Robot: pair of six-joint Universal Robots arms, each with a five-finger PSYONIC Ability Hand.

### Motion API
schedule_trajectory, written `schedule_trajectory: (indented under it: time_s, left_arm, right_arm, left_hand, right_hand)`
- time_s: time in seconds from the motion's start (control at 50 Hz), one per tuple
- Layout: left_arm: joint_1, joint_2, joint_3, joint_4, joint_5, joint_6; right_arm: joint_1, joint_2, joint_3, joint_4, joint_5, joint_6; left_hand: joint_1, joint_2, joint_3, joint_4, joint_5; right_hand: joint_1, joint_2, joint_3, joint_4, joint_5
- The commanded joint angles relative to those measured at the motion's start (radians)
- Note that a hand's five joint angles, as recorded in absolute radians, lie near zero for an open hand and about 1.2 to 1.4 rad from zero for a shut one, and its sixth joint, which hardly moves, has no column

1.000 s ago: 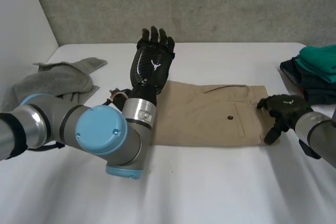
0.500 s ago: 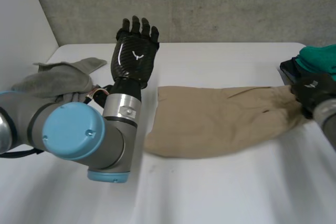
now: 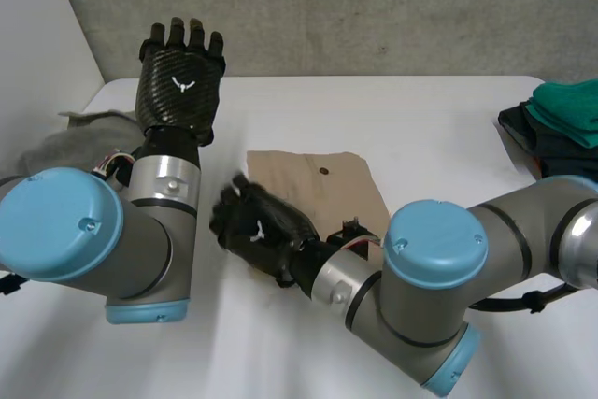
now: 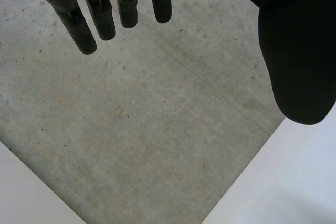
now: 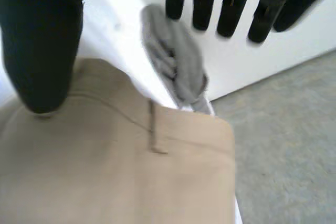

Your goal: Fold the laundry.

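Khaki shorts (image 3: 322,184) lay folded mid-tabletop (image 3: 420,119). The right robot hand (image 3: 260,229), fingers straight and holding nothing, was at their 8 o'clock edge. The left robot hand (image 3: 177,91), raised at 10 o'clock, was likewise spread and empty. A grey cloth (image 3: 65,142) lay at 9 o'clock, stacked garments (image 3: 565,123) at 3 o'clock.

A white counter (image 3: 420,119) was recorded, its surface plain and matt, running back to a grey concrete wall (image 3: 374,7). The wall was speckled with small dark pits and pale blotches. A plain white side panel (image 3: 37,25) stood along the counter's left, meeting the wall in an upright corner. In the left wrist view, the wall showed faint diagonal lines.
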Motion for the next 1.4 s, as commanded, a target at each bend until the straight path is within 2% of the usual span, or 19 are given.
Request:
schedule_trajectory:
  time_s: [0.02, 0.1, 0.16, 0.2, 0.3, 0.36, 0.42, 0.5, 0.6, 0.74, 0.88, 1.02, 1.1, 1.18, 1.26, 1.28, 1.34, 1.36, 1.4]
  left_arm:
    - [0.000, -0.002, 0.038, -0.003, 0.002, -0.004]
    - [-0.031, -0.010, 0.100, -0.021, 0.004, -0.036]
    - [-0.063, -0.020, 0.144, -0.061, 0.007, -0.088]
    - [-0.094, -0.052, 0.202, -0.145, 0.010, -0.160]
    - [-0.144, -0.161, 0.343, -0.378, 0.041, -0.304]
    - [-0.144, -0.244, 0.439, -0.547, 0.102, -0.389]
    - [-0.140, -0.336, 0.524, -0.681, 0.134, -0.441]
    - [-0.129, -0.398, 0.569, -0.788, 0.114, -0.452]
    - [-0.083, -0.419, 0.556, -0.838, 0.052, -0.449]
    - [-0.069, -0.445, 0.536, -0.912, 0.039, -0.441]
    - [-0.072, -0.430, 0.546, -0.917, 0.051, -0.438]
    - [-0.072, -0.329, 0.550, -0.906, 0.070, -0.436]
    - [-0.069, -0.229, 0.552, -0.853, 0.120, -0.416]
    - [-0.057, -0.137, 0.550, -0.767, 0.232, -0.409]
    - [-0.042, -0.091, 0.552, -0.768, 0.407, -0.413]
    - [-0.039, -0.083, 0.553, -0.789, 0.486, -0.418]
    - [-0.035, -0.077, 0.555, -0.844, 0.600, -0.423]
    - [-0.031, -0.077, 0.556, -0.887, 0.666, -0.426]
    - [-0.025, -0.076, 0.561, -0.923, 0.715, -0.427]
  right_arm:
    - [-0.045, -0.195, 0.016, 0.007, 0.097, 0.466]
    - [-0.160, -0.269, 0.024, 0.104, 0.242, 0.666]
    - [-0.235, -0.269, 0.007, 0.210, 0.307, 0.694]
    - [-0.286, -0.249, -0.022, 0.302, 0.327, 0.697]
    - [-0.324, -0.117, -0.123, 0.412, 0.286, 0.702]
    - [-0.340, -0.039, -0.197, 0.451, 0.199, 0.705]
    - [-0.357, 0.007, -0.248, 0.478, 0.101, 0.708]
    - [-0.357, 0.108, -0.307, 0.497, 0.051, 0.706]
    - [-0.357, 0.184, -0.357, 0.540, 0.053, 0.691]
    - [-0.357, 0.225, -0.374, 0.564, 0.091, 0.618]
    - [-0.343, 0.166, -0.374, 0.564, 0.207, 0.489]
    - [-0.335, 0.054, -0.331, 0.553, 0.240, 0.487]
    - [-0.324, -0.054, -0.231, 0.499, 0.279, 0.488]
    - [-0.265, -0.170, -0.048, 0.355, 0.364, 0.479]
    - [-0.199, -0.213, 0.115, 0.234, 0.398, 0.475]
    - [-0.188, -0.215, 0.146, 0.209, 0.398, 0.475]
    - [-0.138, -0.209, 0.250, 0.112, 0.402, 0.472]
    - [-0.125, -0.204, 0.270, 0.085, 0.402, 0.472]
    - [-0.102, -0.197, 0.306, 0.027, 0.405, 0.470]
  left_hand:
    - [-0.020, -0.029, -0.036, -0.028, -0.048]
    - [-0.020, -0.029, -0.036, -0.028, -0.048]
    - [-0.020, -0.029, -0.036, -0.028, -0.048]
    - [-0.020, -0.029, -0.036, -0.028, -0.048]
    - [-0.020, -0.029, -0.036, -0.028, -0.048]
    - [-0.016, -0.026, -0.032, -0.025, -0.044]
    - [0.005, -0.005, -0.011, -0.004, -0.024]
    - [0.040, 0.030, 0.024, 0.031, 0.011]
    - [0.043, 0.033, 0.027, 0.034, 0.014]
    - [0.019, 0.010, 0.003, 0.011, -0.009]
    - [0.005, -0.005, -0.011, -0.004, -0.024]
    - [-0.004, -0.014, -0.020, -0.013, -0.033]
    - [-0.007, -0.017, -0.023, -0.016, -0.036]
    - [0.013, 0.004, -0.002, 0.005, -0.015]
    - [0.025, 0.015, 0.009, 0.016, -0.003]
    - [0.022, 0.013, 0.006, 0.014, -0.006]
    - [0.025, 0.015, 0.009, 0.016, -0.003]
    - [0.025, 0.015, 0.009, 0.016, -0.003]
    - [0.028, 0.018, 0.012, 0.019, 0.000]
  right_hand:
    - [-0.172, -0.169, -0.195, -0.191, -0.173]
    - [-0.172, -0.169, -0.195, -0.191, -0.173]
    - [-0.172, -0.169, -0.195, -0.191, -0.173]
    - [-0.172, -0.169, -0.195, -0.191, -0.173]
    - [-0.172, -0.169, -0.195, -0.191, -0.173]
    - [-0.172, -0.169, -0.195, -0.191, -0.173]
    - [-0.172, -0.169, -0.195, -0.191, -0.173]
    - [-0.172, -0.169, -0.195, -0.191, -0.173]
    - [-0.172, -0.169, -0.195, -0.191, -0.173]
    - [-0.172, -0.169, -0.195, -0.191, -0.173]
    - [-0.172, -0.169, -0.195, -0.191, -0.173]
    - [-0.172, -0.169, -0.195, -0.191, -0.173]
    - [-0.172, -0.169, -0.195, -0.191, -0.173]
    - [-0.172, -0.169, -0.195, -0.191, -0.173]
    - [-0.172, -0.169, -0.195, -0.191, -0.173]
    - [-0.172, -0.169, -0.195, -0.191, -0.173]
    - [-0.172, -0.169, -0.195, -0.191, -0.173]
    - [-0.172, -0.169, -0.195, -0.191, -0.173]
    - [-0.172, -0.169, -0.195, -0.191, -0.173]
